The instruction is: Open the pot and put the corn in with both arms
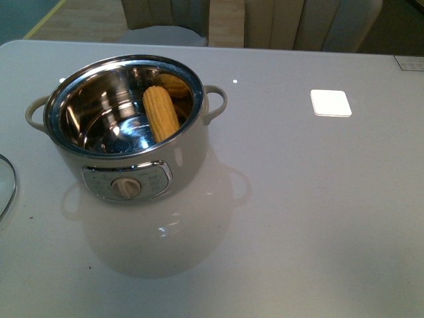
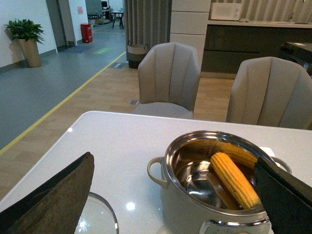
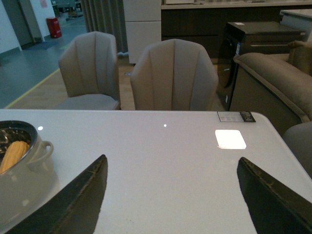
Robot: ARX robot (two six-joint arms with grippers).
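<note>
The cream-white pot [image 1: 192, 142] stands uncovered on the left half of the table, dial facing the camera. Inside it the corn [image 1: 161, 112] leans against the steel wall, tip up. The left wrist view shows the same pot [image 2: 180, 209] and corn [image 2: 234, 179] just beyond my open left gripper [image 2: 173, 195], whose fingers [image 2: 58, 195] are spread wide with nothing between them. My right gripper [image 3: 170, 190] is open over bare table, to the right of the pot [image 3: 24, 175], where the corn [image 3: 13, 153] peeks over the rim. Neither arm appears in the front view.
A glass lid [image 1: 5, 184] lies flat at the table's left edge, also seen as the lid [image 2: 97, 217] beside the pot. A white square pad [image 1: 330, 103] sits at the right rear. A small card [image 3: 235, 116] lies near the far edge. Upholstered chairs [image 2: 168, 80] stand behind the table.
</note>
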